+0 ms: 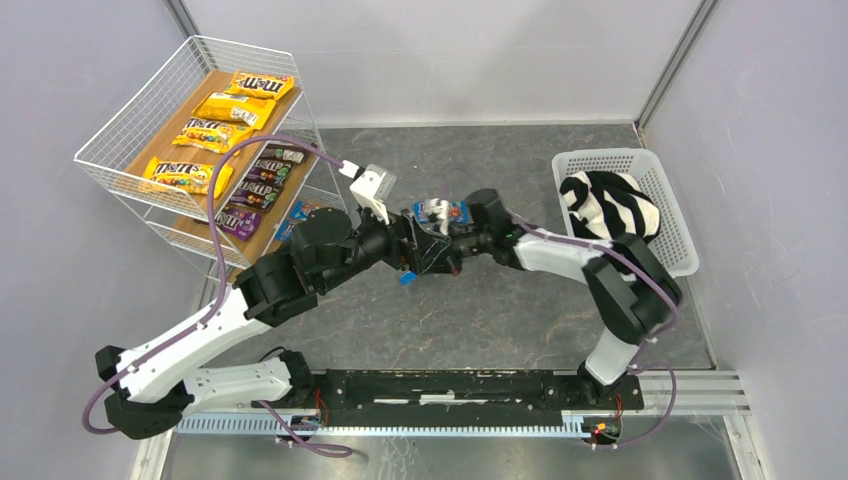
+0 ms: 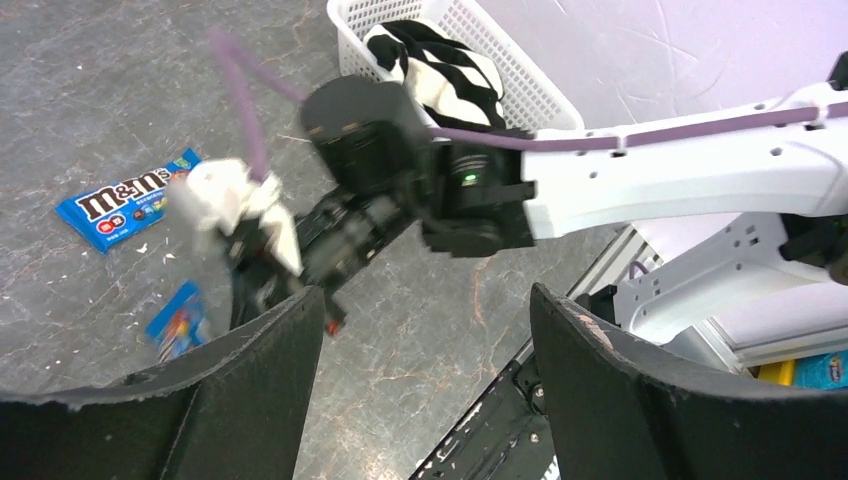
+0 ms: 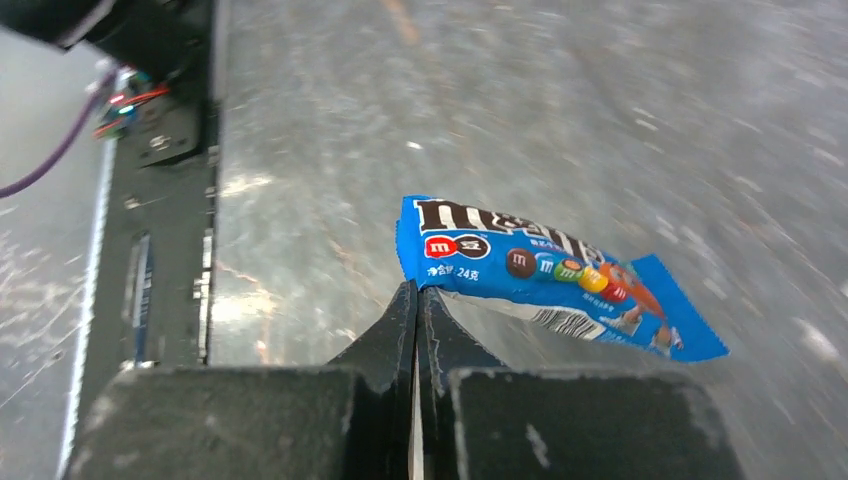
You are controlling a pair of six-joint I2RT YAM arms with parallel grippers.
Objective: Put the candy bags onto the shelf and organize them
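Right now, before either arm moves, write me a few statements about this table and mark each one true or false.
1. The right hand is shut on a blue candy bag. True.
2. The left hand grips a yellow bag. False: it is open and holds nothing.
3. The top board of the shelf holds yellow bags. True.
4. The basket is empty. False: a striped cloth lies in it.
5. A second blue bag lies flat on the table. True.
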